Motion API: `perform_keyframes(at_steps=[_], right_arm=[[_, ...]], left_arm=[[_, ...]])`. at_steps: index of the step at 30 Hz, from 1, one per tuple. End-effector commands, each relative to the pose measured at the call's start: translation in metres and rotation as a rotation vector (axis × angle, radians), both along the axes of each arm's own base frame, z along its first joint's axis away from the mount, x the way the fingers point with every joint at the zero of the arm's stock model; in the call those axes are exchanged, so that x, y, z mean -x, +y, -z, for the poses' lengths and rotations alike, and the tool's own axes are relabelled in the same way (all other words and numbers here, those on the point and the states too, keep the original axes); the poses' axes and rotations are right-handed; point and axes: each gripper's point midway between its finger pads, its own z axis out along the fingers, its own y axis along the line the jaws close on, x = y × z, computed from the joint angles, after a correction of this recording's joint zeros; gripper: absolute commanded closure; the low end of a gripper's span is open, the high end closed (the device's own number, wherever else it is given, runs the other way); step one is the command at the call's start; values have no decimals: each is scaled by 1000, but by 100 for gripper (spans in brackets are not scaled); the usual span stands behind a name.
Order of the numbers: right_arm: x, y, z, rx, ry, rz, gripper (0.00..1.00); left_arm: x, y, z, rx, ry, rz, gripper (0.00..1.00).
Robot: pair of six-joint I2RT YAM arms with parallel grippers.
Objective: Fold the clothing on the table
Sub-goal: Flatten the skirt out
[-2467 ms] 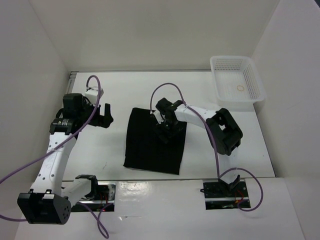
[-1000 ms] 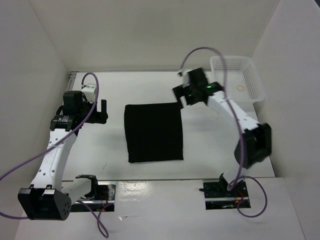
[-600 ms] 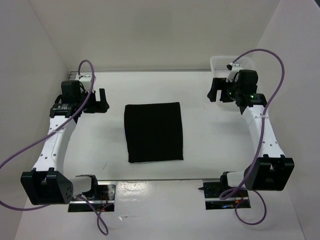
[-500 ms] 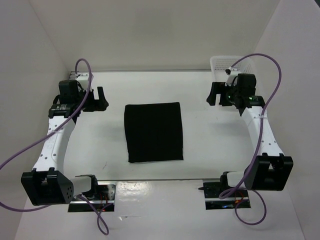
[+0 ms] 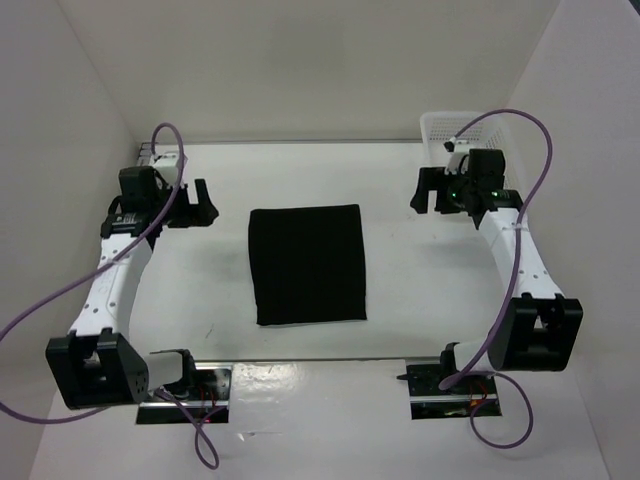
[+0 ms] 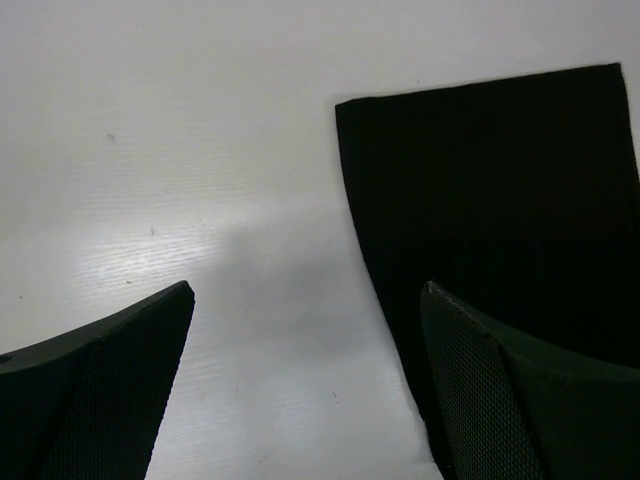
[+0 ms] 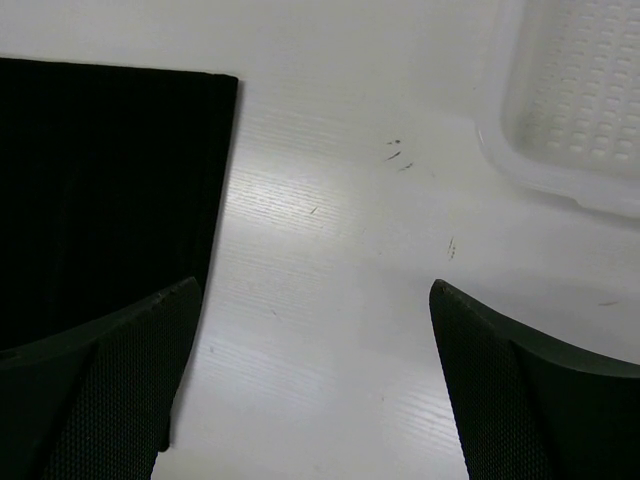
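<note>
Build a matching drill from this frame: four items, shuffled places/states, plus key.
1 clothing
2 basket
3 left gripper
4 right gripper

A white mesh, far right corner of the table
B black, lying flat mid-table
C open, left of the clothing, not touching it
D open, between clothing and basket

Pairs: 1-B, 2-A, 3-C, 4-D

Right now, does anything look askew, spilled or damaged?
Nothing stands out. The black cloth lies flat in a tidy rectangle on the table; the basket sits upright in the far right corner.
</note>
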Motion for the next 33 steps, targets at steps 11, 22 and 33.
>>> perform_keyframes(at_steps=[11,22,33], right_arm=[[-46,48,67,255,161,-100,1],[-68,72,103,271,208,-180,1],[-74,79,126,297,240,-210,1]], left_arm=[[-74,-24,114,-93,392,125,0],[-126,-66,143,-14,403,268,0],[-131,-90,177,97,487,342,23]])
